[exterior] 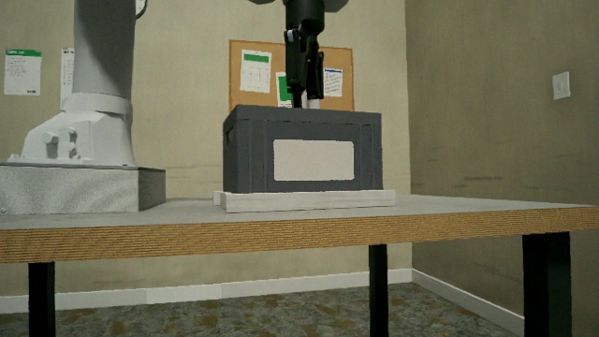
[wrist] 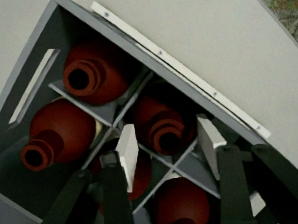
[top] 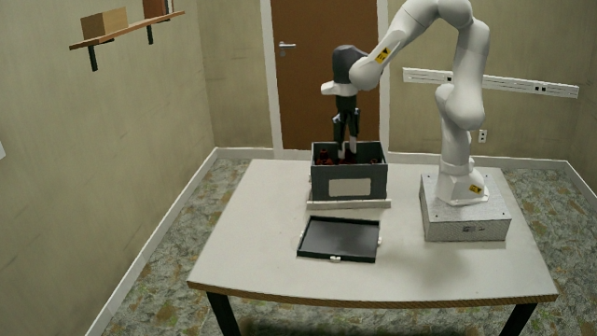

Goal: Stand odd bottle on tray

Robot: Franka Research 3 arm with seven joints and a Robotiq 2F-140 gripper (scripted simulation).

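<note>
The grey crate (top: 322, 182) (exterior: 253, 154) stands level, with several dark red bottles in its compartments. In the wrist view one bottle (wrist: 100, 62) is at the upper left, one (wrist: 65, 127) at the left and one (wrist: 182, 197) at the bottom. Another bottle (wrist: 142, 175) is partly hidden behind the left finger. My gripper (top: 347, 153) (wrist: 166, 132) is partly open and reaches down into the crate. Its fingertips stand on either side of a bottle (wrist: 152, 117), with visible gaps to its neck. The black tray (top: 340, 235) is flat and empty. The neck difference cannot be told.
White strips (top: 350, 204) (exterior: 309, 201) (wrist: 187, 73) run along the crate's base. Thin grey dividers (wrist: 80, 102) separate the bottles. The arm's metal base block (top: 466, 230) is right of the crate and tray in the top view. Small white clips (top: 335, 259) sit at the tray's edges.
</note>
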